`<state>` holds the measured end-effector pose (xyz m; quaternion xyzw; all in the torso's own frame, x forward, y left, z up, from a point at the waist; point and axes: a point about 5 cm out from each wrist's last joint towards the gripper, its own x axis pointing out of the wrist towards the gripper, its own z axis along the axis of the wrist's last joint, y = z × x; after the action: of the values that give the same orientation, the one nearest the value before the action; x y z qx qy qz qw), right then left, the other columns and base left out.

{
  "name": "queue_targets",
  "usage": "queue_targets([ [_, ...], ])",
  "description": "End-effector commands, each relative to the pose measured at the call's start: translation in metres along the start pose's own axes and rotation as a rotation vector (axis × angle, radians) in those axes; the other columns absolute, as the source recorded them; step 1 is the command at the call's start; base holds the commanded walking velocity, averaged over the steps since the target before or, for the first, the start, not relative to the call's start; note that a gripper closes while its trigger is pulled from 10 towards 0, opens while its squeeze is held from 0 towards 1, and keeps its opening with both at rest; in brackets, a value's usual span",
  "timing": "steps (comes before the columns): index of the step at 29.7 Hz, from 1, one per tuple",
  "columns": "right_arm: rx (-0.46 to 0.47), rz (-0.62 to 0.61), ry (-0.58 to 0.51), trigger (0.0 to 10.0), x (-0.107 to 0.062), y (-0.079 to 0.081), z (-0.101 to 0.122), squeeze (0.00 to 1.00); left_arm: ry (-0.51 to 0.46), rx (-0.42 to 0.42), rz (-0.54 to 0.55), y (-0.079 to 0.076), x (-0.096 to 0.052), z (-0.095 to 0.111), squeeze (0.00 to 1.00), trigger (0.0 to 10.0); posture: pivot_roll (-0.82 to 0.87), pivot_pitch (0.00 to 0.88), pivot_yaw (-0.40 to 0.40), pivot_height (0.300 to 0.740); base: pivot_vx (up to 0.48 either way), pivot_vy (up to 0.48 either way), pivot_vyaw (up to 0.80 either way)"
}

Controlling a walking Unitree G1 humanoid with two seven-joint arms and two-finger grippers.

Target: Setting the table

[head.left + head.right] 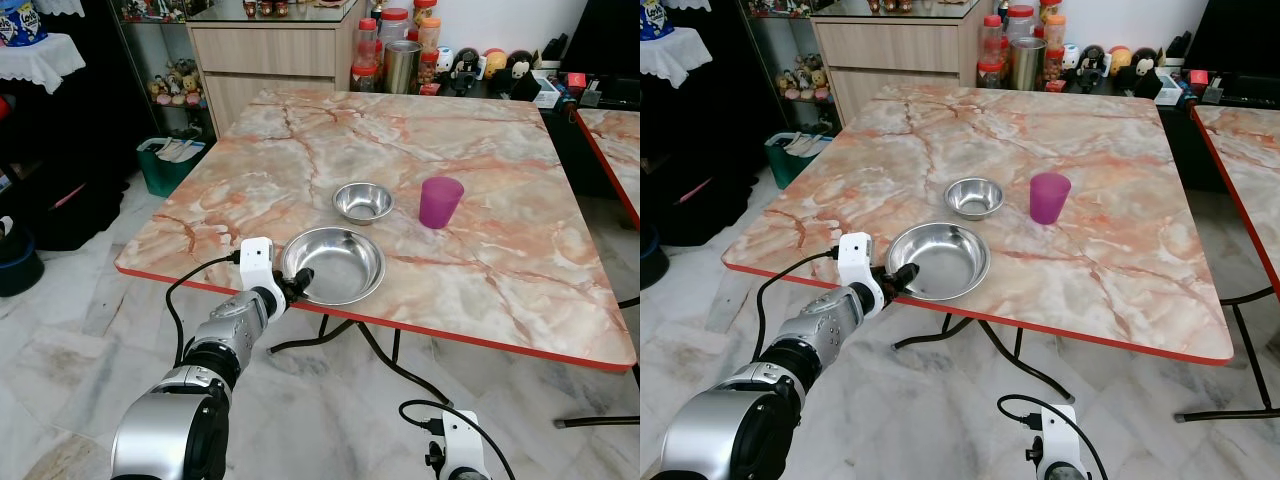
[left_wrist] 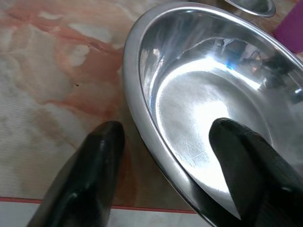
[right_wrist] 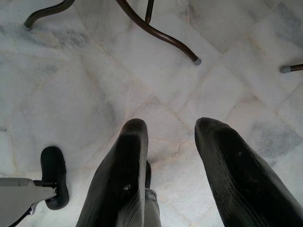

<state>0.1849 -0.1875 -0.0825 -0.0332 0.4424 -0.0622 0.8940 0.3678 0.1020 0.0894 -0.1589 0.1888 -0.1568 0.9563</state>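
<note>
Steel plate, head views: large shallow steel plate [image 1: 334, 264] lies near the front edge of the marbled tabletop [image 1: 500, 260], directly ahead of the left tool [image 1: 300, 284].
Key relation: the plate's near-left rim sits between the left tool's two black fingers, one finger over the bowl side, one outside over the tabletop; fingers spread, not clenched.
Nearer arm: the left, reaching up to the tabletop's red-trimmed edge; the right tool [image 3: 165, 142] hangs low, well apart from the tabletop.
Other tableware: small steel bowl [image 1: 362, 201] just behind the plate; purple cup [image 1: 440, 202] beside that bowl, to the robot's right.
Left wrist view, plate: round, thin rolled rim, mirror-bright inside with fine scratches, likely slippery.
Left wrist view, fingers: rounded matte black fingers [image 2: 90, 175] straddle the rim, apparently not pressing it.
Left wrist view, tabletop: smooth pink-and-cream marble pattern, hard and flat.
Right wrist view: right tool released, holding nothing, above pale marble floor tiles [image 3: 94, 80] and curved dark table legs [image 3: 156, 30].
</note>
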Motion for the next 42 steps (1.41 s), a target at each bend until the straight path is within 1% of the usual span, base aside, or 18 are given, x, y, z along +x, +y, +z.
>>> queue_targets([
  [1,0.013,-0.003,0.014,10.0,-0.001,0.001,-0.003,0.0,0.017,0.012,0.019,0.001,0.001,0.0,0.0,0.6,0.03,0.0,0.063,0.74,0.0,0.0,0.0],
  [2,0.013,-0.003,0.014,10.0,-0.001,0.001,-0.003,0.0,0.017,0.012,0.021,0.001,0.0,0.0,0.0,0.6,0.03,0.0,0.063,0.74,0.0,0.0,0.0],
  [3,0.013,-0.003,0.014,10.0,-0.001,0.001,-0.003,0.0,0.02,0.012,0.022,0.002,0.0,-0.001,0.0,0.0,0.03,0.0,0.064,0.74,0.0,0.0,0.0],
  [27,0.011,-0.001,0.009,10.0,0.001,0.002,0.001,0.0,0.019,0.002,0.022,0.003,0.0,0.0,0.0,0.0,0.04,0.0,0.058,0.74,0.0,0.0,0.0],
  [32,0.008,-0.001,0.01,10.0,0.0,0.001,0.001,0.0,0.018,-0.014,0.025,0.004,-0.001,-0.003,0.0,0.0,0.04,0.0,0.057,0.74,0.0,0.0,0.0],
  [37,-0.003,0.001,0.007,10.0,0.001,0.0,0.002,0.0,0.005,-0.078,0.035,0.01,-0.005,-0.009,0.0,0.0,0.04,0.0,0.042,0.74,0.0,0.0,0.0],
  [42,-0.005,0.001,0.007,10.0,0.001,-0.001,0.002,0.0,-0.001,-0.091,0.035,0.011,-0.005,-0.01,0.0,0.0,0.04,0.0,0.04,0.74,0.0,0.0,0.0],
])
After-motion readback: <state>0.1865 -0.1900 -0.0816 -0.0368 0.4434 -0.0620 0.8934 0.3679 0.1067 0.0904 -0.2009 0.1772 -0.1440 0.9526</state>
